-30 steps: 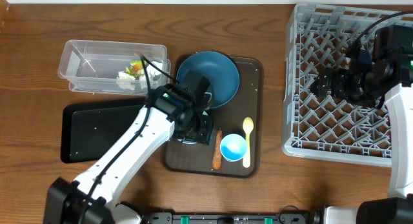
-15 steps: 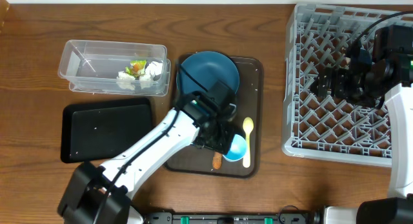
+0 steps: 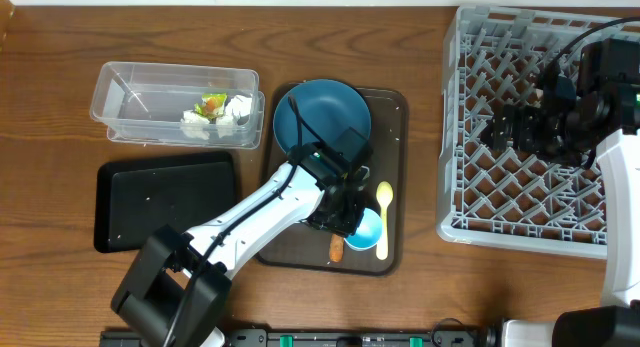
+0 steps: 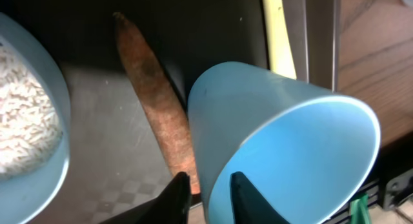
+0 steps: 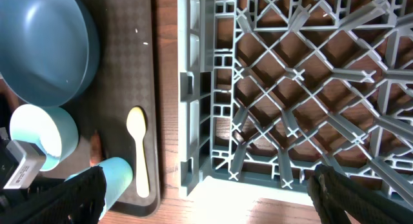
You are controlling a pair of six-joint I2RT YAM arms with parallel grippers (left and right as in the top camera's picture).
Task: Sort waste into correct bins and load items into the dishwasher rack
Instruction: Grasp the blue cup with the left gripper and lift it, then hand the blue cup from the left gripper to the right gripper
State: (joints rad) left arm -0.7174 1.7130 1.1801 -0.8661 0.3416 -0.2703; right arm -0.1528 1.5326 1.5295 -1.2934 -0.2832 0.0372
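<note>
Your tub (image 3: pixel 130 97) at ten o'clock holds crumpled paper (image 3: pixel 237 110) and a wrapper (image 3: pixel 211 104). Only the left wrist view shows rice (image 4: pixel 22 121) in the bowl (image 4: pixel 45 182), and your left claw (image 4: pixel 208 185) still closing on the rim of the tilted blue cup (image 4: pixel 277 140) at six o'clock. Your right claw (image 5: pixel 206 195) hangs released over the rack (image 5: pixel 290 75).

The table (image 3: pixel 60 47) is brown wood with visible grain and a low sheen. The tub (image 3: pixel 140 102) at far left is clear, glossy plastic, and the black tray (image 3: pixel 140 202) on its near side looks matt. The serving tray (image 4: pixel 110 179) carries a fine chequered texture (plainest in the left wrist view). The small blue cup (image 4: pixel 284 140) is smooth satin plastic. The carrot-like stick (image 4: pixel 155 108) is rough and dull. The dishwasher rack (image 3: pixel 452 137) is grey moulded plastic.
</note>
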